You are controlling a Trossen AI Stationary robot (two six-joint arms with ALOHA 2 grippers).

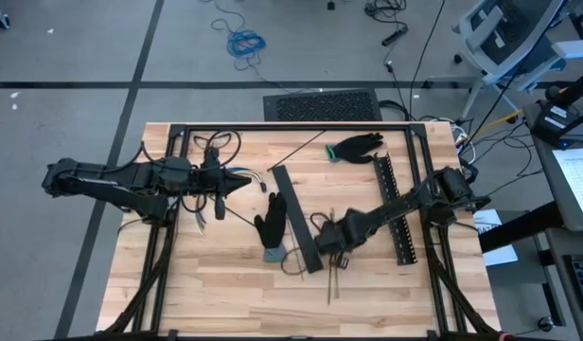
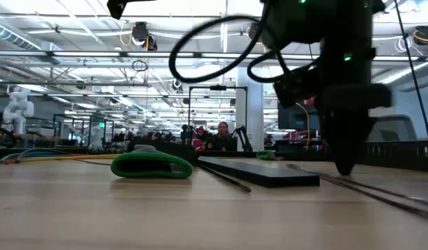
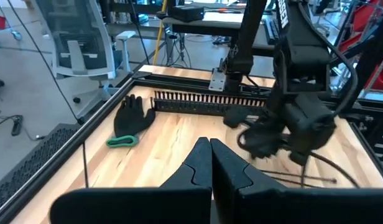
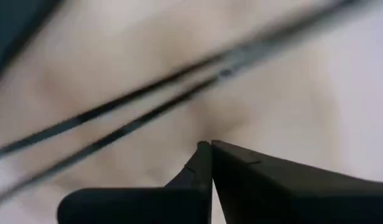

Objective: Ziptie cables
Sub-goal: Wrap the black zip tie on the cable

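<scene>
Surface: pale wooden table [image 1: 225,284] inside a black frame, grey floor around it.
Room: low view looks across the tabletop into a long hall with ceiling lights; a person sits far behind the table.
Landmark: black slotted strip [image 1: 396,213], lying along the table's right part.
Right gripper [image 1: 327,254]: low over the wood just left of the slotted strip, fingers pressed together and holding nothing, tips right above thin black sticks [image 1: 333,275].
Left gripper [image 1: 246,180]: well left of the slotted strip, above the table's far-left part, fingers closed together and empty.
Cables: multicoloured bundle on the table near the left gripper; dark tangled wires by the right gripper cannot be told apart.
Other things: flat black bar [image 1: 296,227] left of the strip; black glove with green cuff [image 1: 353,147] just beyond the strip's far end; second dark glove [image 1: 271,223] left of the bar.
Edges and open room: bare wood along the near edge; frame rail runs close beside the strip's right side.
View differences: right wrist view shows only blurred sticks [image 4: 148,106] under closed fingertips; left wrist view shows the glove [image 3: 130,119], the strip [image 3: 204,102] and the right arm; high view alone shows a blue coiled cord [image 1: 244,42] on the floor.
</scene>
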